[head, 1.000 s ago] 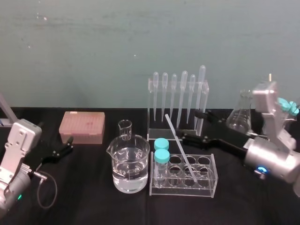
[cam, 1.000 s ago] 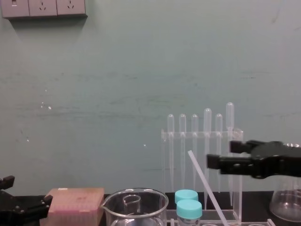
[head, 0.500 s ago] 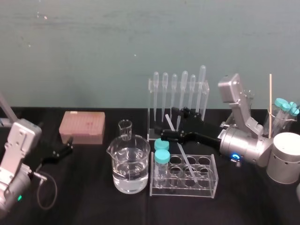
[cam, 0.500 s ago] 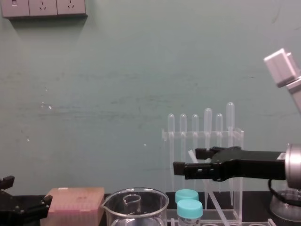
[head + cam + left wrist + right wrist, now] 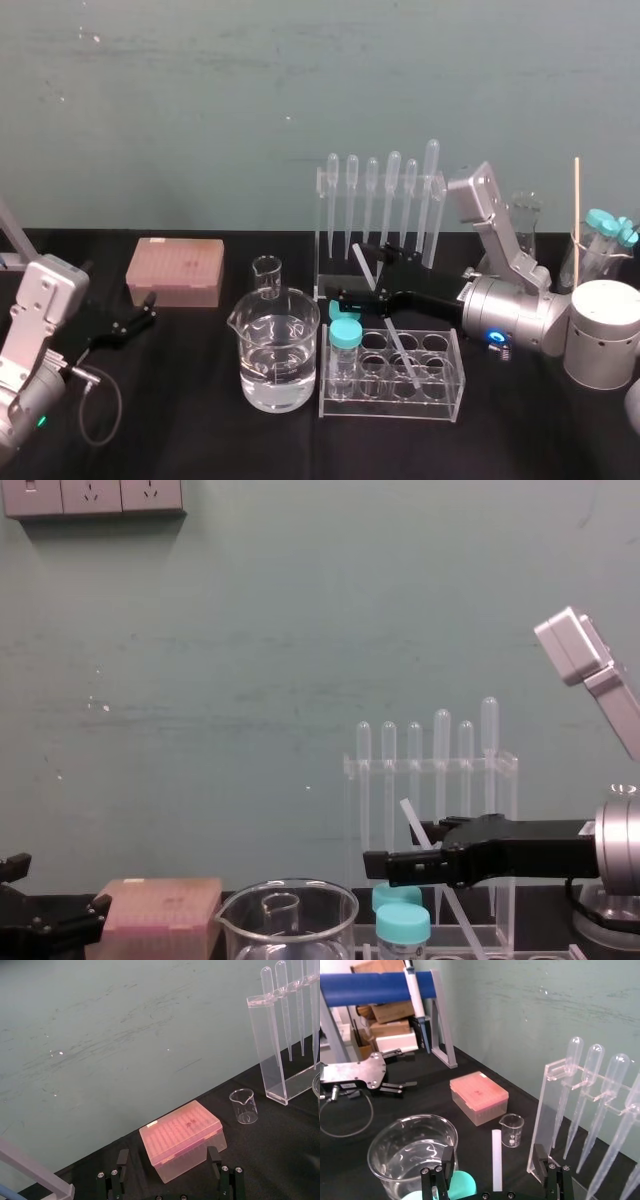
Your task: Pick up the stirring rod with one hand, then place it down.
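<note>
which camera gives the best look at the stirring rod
Head view: the stirring rod shows nearly whole, leaning out of the tube rack, between the open jaws of the right gripper. Right wrist view shows its upper end; chest view shows short pieces by the gripper.

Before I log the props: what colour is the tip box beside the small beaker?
The tip box is pink, clearest in the left wrist view.

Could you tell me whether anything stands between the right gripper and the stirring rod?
Nothing visible does. The right gripper is open, and the stirring rod stands in the gap between its jaws, with clear space either side. The left gripper is parked far to the left.
</note>
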